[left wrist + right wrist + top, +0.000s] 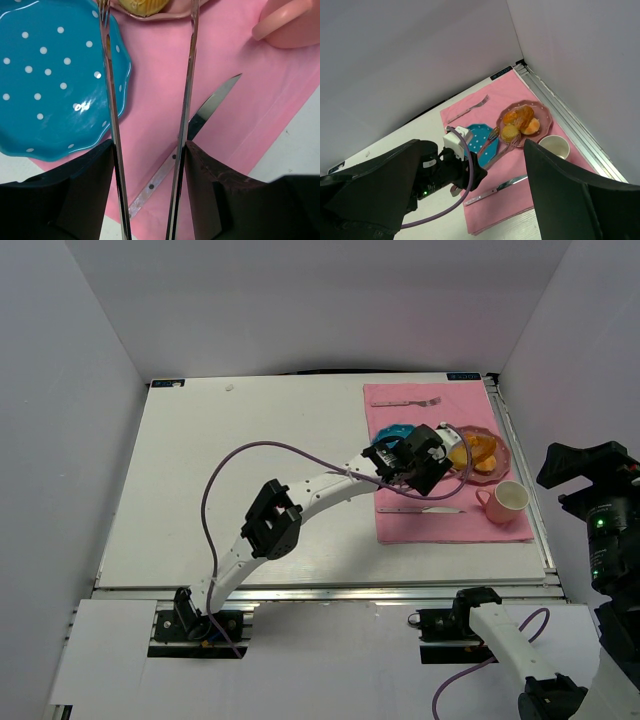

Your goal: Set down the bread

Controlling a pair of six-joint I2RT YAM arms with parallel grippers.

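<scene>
The bread, a small round golden bun, lies on the near-left side of the pink plate beside other golden-orange pieces. In the left wrist view only its lower edge shows at the top. My left gripper is part open, holding a pair of metal tongs. The tongs' fork-like tips stand spread on either side of the bread; whether they touch it I cannot tell. My right gripper hangs high at the right, open and empty.
A blue polka-dot plate lies left of the pink plate on a pink placemat. A pink cup stands near the mat's right edge. A knife lies along its front and a fork at its back. White walls enclose the table.
</scene>
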